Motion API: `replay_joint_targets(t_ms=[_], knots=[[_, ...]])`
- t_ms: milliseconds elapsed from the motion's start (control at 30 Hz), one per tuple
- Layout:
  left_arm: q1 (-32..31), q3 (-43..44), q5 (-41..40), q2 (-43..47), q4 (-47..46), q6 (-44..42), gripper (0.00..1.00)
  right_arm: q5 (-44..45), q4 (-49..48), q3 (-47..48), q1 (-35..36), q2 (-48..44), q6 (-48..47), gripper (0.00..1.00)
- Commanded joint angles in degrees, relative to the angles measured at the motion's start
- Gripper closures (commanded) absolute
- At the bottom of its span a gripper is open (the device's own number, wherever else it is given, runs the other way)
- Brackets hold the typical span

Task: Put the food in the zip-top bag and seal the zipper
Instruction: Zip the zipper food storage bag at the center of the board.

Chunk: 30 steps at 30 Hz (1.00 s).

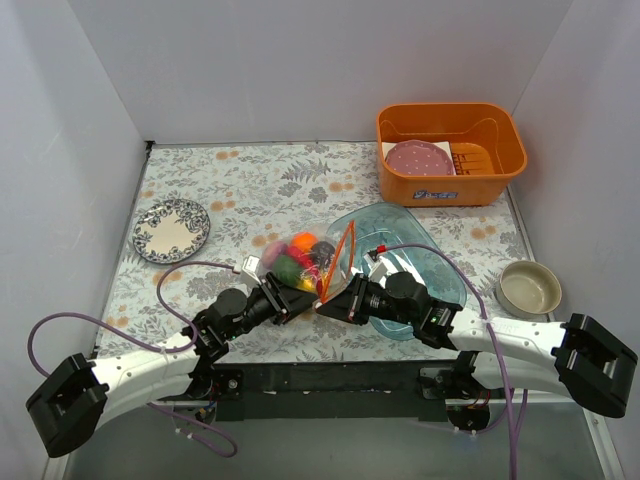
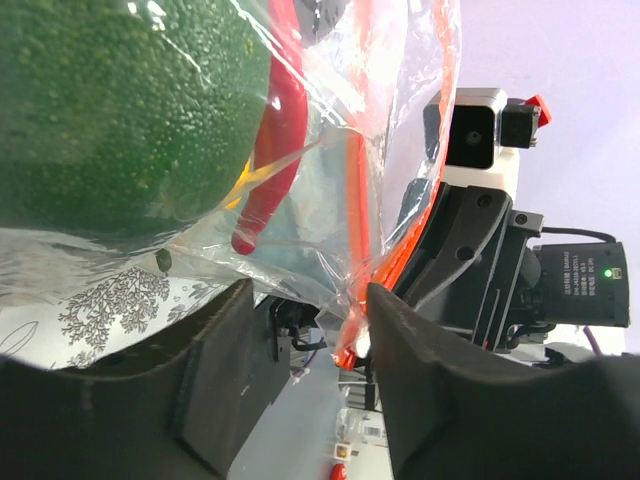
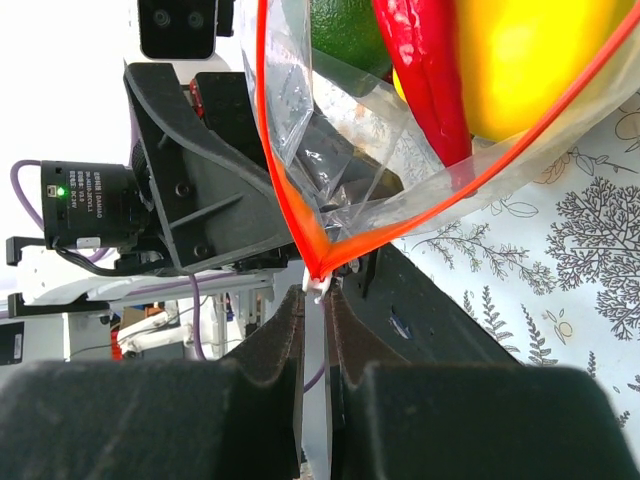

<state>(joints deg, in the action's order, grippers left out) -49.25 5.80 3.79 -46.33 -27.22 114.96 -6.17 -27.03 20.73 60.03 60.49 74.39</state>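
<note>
On the floral desk [image 1: 250,180], the food [image 1: 300,243] is contained in the zip-top bag [image 1: 268,252], whose zipper [image 3: 284,190] end is pinched by the near-closed right end effector [image 3: 318,292]; with the left end effector [image 2: 308,295] still half open, the unbraced bag could be dragged, not sealed.

Clear bag [image 2: 310,265], red-orange zipper [image 1: 338,258]; inside it green avocado [image 2: 110,110], red chilli [image 3: 425,80], yellow pepper [image 3: 530,60]. Upper right, orange bin [image 1: 480,185]; left, blue-and-white patterned plate [image 1: 172,229], on grey leaf-print cloth [image 1: 250,180] with orange blossoms.
</note>
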Motion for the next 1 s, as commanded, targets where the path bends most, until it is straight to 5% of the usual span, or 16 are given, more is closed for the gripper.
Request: replay_joint_targets(t_ms=[0,333,400,467,633,967], knots=[[-0.1,0.4,-0.6,-0.4,-2.8,12.7,0.57,-0.5,-3.6,0.0,0.1,0.6,0.2,0.94],[-0.1,1.2,-1.4,-0.5,-1.1,12.9,0.87,-1.6,-4.0,0.3,0.1,2.1,0.1,0.95],[-0.2,1.5,-1.2,-0.9,-0.6,12.7,1.0,-1.6,-3.7,0.2,0.2,1.9,0.0,0.95],[-0.2,1.8,-1.1,-0.9,0.2,12.2,1.0,-1.4,-3.3,0.3,0.1,1.5,-0.5,0.93],[-0.2,2.3,-1.5,0.0,1.8,10.6,1.0,1.2,4.8,3.0,0.1,-1.0,-3.4,0.61],[-0.1,3.3,-1.9,0.9,3.8,8.1,1.0,1.5,9.5,7.7,0.1,1.3,-5.9,0.54]])
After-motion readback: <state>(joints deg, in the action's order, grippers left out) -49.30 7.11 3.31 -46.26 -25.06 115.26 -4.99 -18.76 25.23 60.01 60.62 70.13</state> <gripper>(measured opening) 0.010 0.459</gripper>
